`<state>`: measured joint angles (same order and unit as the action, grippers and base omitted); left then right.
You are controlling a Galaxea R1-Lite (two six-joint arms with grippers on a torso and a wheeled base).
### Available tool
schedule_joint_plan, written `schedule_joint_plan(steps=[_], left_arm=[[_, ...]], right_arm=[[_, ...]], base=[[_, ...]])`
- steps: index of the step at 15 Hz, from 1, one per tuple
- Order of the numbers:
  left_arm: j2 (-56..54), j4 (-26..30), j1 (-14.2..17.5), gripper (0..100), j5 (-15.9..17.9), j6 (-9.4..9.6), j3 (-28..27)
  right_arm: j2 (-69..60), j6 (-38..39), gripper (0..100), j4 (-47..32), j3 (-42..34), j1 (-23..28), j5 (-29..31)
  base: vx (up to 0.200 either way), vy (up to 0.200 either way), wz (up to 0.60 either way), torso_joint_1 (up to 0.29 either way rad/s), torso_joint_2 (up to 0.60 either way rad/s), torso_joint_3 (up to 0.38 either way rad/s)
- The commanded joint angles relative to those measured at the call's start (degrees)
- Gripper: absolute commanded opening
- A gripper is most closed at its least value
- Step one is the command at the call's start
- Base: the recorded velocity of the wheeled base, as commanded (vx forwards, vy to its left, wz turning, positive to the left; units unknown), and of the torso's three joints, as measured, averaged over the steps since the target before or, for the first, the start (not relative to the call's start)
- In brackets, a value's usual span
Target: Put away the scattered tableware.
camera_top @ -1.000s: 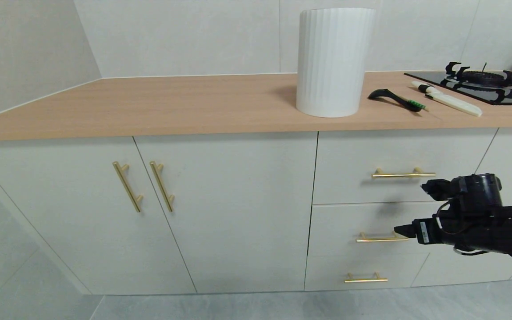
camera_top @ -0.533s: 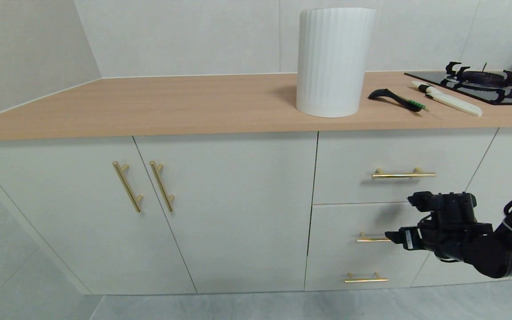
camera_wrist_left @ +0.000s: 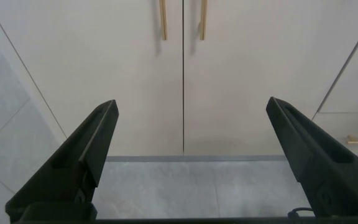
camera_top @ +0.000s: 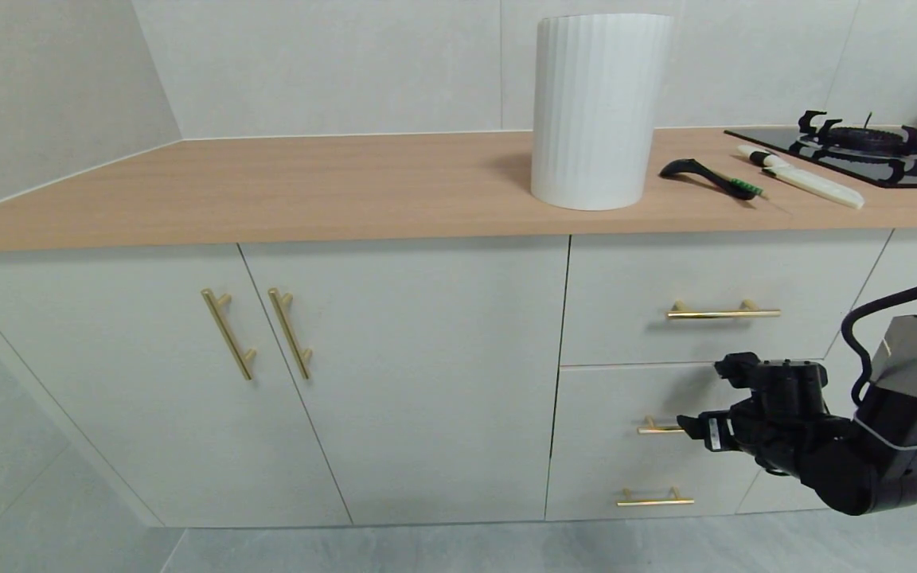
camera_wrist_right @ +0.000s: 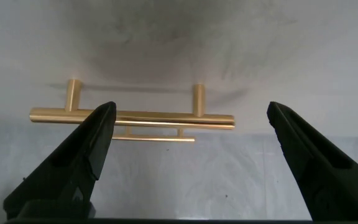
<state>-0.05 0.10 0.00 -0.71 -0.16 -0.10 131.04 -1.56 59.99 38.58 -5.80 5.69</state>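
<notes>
On the wooden counter (camera_top: 307, 187) lie a black utensil with a green band (camera_top: 709, 178) and a white knife (camera_top: 801, 177), both to the right of a tall white ribbed container (camera_top: 595, 111). My right gripper (camera_top: 709, 398) is open, low in front of the drawers, right at the gold handle of the middle drawer (camera_top: 657, 430). In the right wrist view that handle (camera_wrist_right: 132, 117) lies across between the spread fingers (camera_wrist_right: 73, 168) of the right gripper (camera_wrist_right: 190, 111), close ahead. My left gripper (camera_wrist_left: 191, 106) is open with nothing in it, facing the double cabinet doors (camera_wrist_left: 183, 74).
A black gas hob (camera_top: 864, 147) sits at the counter's far right. Below the counter are two doors with gold handles (camera_top: 259, 333) and three drawers, the top drawer handle (camera_top: 723, 312) and bottom drawer handle (camera_top: 655, 500) among them. Grey floor (camera_top: 427, 549) runs along the cabinet base.
My right gripper has moved left and slightly down, closing in on the middle drawer handle; more of the right arm has come into view. The counter items have not moved.
</notes>
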Motion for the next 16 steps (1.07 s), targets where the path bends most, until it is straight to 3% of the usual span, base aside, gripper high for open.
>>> schedule_joint_plan(steps=[1, 5, 16], left_arm=[[0.0, 0.0, 0.0, 100, -0.1, -0.02, 0.0], [0.0, 0.0, 0.0, 100, -0.1, -0.02, 0.0], [0.0, 0.0, 0.0, 100, 0.0, -0.02, 0.0]], right_arm=[[2.3, 0.0, 100, 1.2, 0.4, -0.7, 0.4], [5.7, 0.0, 100, 7.2, 1.1, -1.1, 2.8], [6.8, -1.8, 100, 6.9, 0.9, -0.8, 3.2]], base=[[0.000, 0.000, 0.00, 0.000, 0.00, 0.000], [0.000, 0.000, 0.00, 0.000, 0.00, 0.000], [0.000, 0.000, 0.00, 0.000, 0.00, 0.000]])
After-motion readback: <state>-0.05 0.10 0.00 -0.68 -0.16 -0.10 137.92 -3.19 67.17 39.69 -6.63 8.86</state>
